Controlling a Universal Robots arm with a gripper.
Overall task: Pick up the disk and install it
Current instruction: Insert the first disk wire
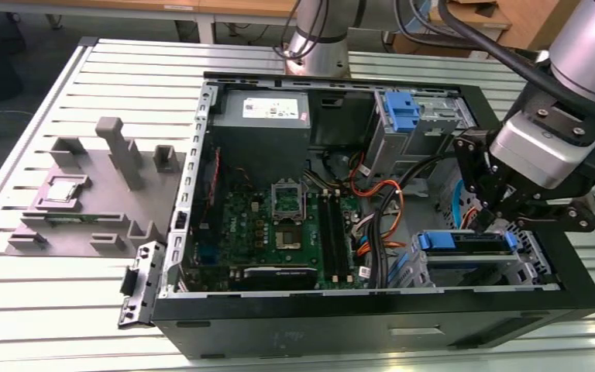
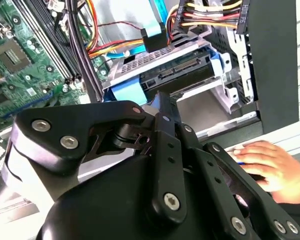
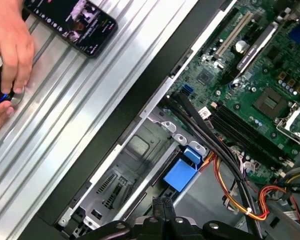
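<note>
Pincer (image 1: 502, 219): hangs over the drive bay at the exterior view's right end of the open computer case (image 1: 380, 310); its fingers look pressed together with nothing between them.
Disk (image 1: 465, 242): sits in the lower drive bay, blue rails along its edges, directly below the pincer tips.
Long axis: runs across the exterior view, along the case's near wall.
Connector end (image 2: 177, 70): in the second wrist view, faces the cables.
Desk (image 1: 49, 310): a person's hand (image 3: 7, 55) rests beside a phone (image 3: 72, 20).

You see a person's fingers (image 3: 10, 55) resting on the slatted counter (image 3: 65, 125) beside a phone (image 3: 72, 22) — and past the black case edge, a blue latch (image 3: 182, 172) near the green motherboard (image 3: 255, 85).
</note>
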